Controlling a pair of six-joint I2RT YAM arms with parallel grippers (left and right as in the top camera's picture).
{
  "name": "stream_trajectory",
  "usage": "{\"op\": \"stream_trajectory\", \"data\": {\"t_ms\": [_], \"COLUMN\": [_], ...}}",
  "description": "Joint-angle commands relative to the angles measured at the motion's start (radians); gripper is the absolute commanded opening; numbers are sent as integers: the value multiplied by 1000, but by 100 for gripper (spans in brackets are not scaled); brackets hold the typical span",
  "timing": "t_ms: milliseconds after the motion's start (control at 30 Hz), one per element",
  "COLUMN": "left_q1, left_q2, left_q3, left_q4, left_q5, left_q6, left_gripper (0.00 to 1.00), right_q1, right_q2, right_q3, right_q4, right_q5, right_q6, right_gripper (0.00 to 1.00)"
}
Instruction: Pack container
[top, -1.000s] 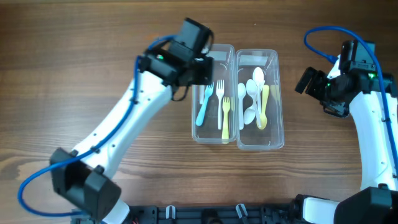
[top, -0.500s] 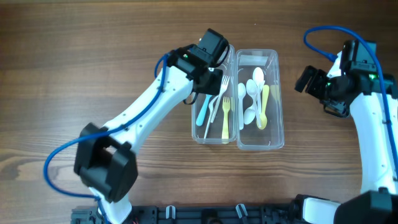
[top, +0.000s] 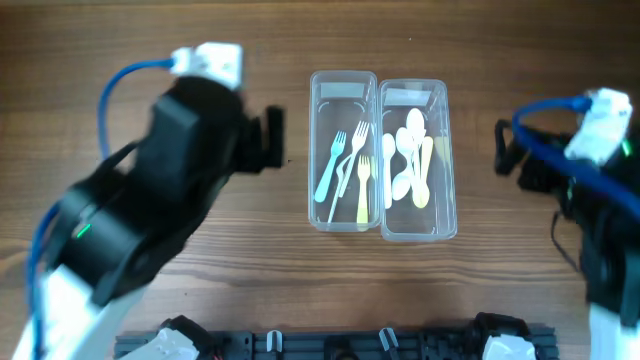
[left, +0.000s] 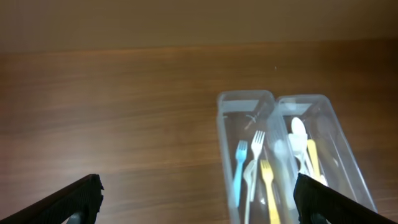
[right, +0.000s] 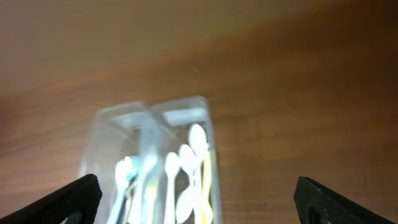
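Two clear plastic containers stand side by side at the table's middle. The left container (top: 314, 150) (left: 222, 143) holds a blue fork (top: 328, 172), a white fork (top: 350, 158) and a yellow fork (top: 363, 188). The right container (top: 447, 150) (right: 208, 143) holds white spoons (top: 405, 150) and a yellow spoon (top: 426, 172). My left gripper (top: 273, 135) (left: 199, 205) is raised high, left of the containers, open and empty. My right gripper (top: 503, 150) (right: 199, 202) hovers to their right, open and empty. The right wrist view is blurred.
Wooden table (top: 200, 50) all around the containers. A black rail (top: 330, 345) runs along the near edge. Both arms bulk large in the overhead view, hiding the table's left and right sides.
My left gripper opened, left the white fork in the left container, then pulled back left and rose. The right arm also lifted towards the camera.
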Motion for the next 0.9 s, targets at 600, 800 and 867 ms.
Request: {"op": "stream_trajectory", "data": {"t_ms": [600, 800, 867], "left_q1": [5, 5, 5], "left_q2": [-122, -117, -117], "left_q3": [-3, -3, -3], "left_q4": [-111, -108, -108], "left_q5": [-92, -88, -88], "left_q6": [-8, -8, -8], "left_gripper": [100, 100, 100], "right_q1": [-1, -1, -1], "right_q2": [-266, -266, -266], "right_q3": [5, 5, 5], "right_q4": [-13, -13, -14], "right_q5": [-74, -74, -74], "right_q6": [-132, -130, -130], "right_gripper": [100, 100, 100]}}
